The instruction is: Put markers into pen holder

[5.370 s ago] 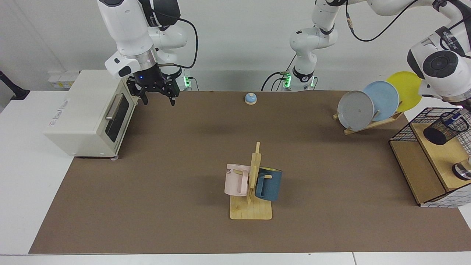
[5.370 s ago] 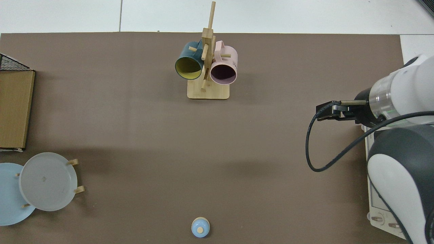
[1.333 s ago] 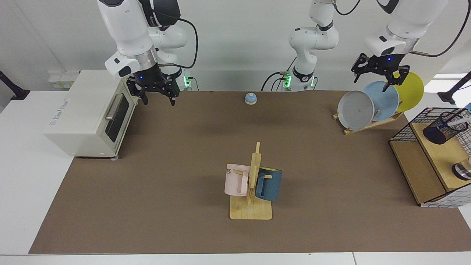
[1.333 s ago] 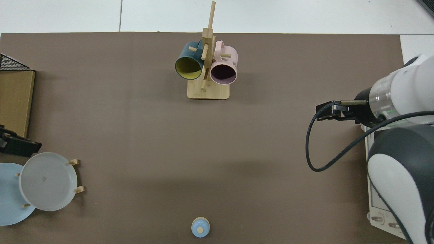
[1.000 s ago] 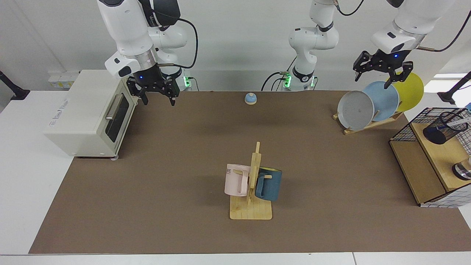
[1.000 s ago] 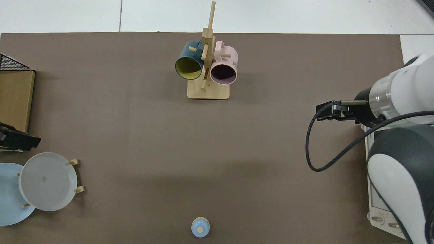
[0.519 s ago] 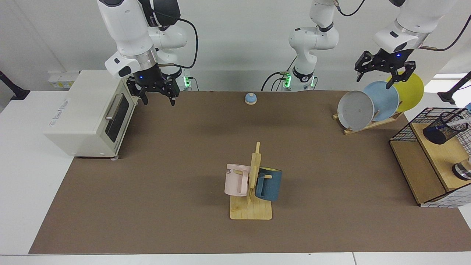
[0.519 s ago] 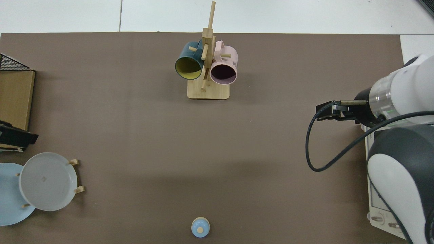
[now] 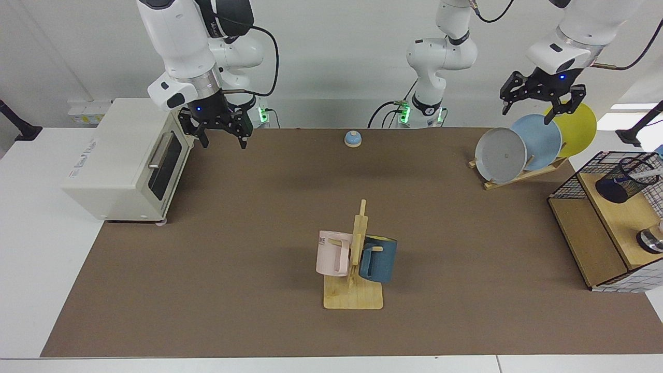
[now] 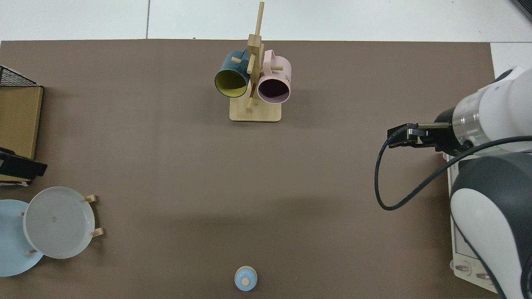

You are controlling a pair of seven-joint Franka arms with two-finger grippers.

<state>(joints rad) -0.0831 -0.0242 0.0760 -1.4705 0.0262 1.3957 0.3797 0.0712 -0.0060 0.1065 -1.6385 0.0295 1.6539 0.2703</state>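
two glossy white arms with grey joints, black wrist sections, blue lights, and looping black cables.

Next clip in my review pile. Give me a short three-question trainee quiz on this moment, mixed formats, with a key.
1. True or false: the marker sits in the pen holder.
2. Multiple choice: the left gripper is A) clamped on the marker, B) open, empty, raised above the plate rack, C) inside the toaster oven.
3. Fill in: the right gripper hangs open beside the ____, its arm waiting.

Key: 1 true, with the marker leaning out over the rim; 2 B; 3 toaster oven.
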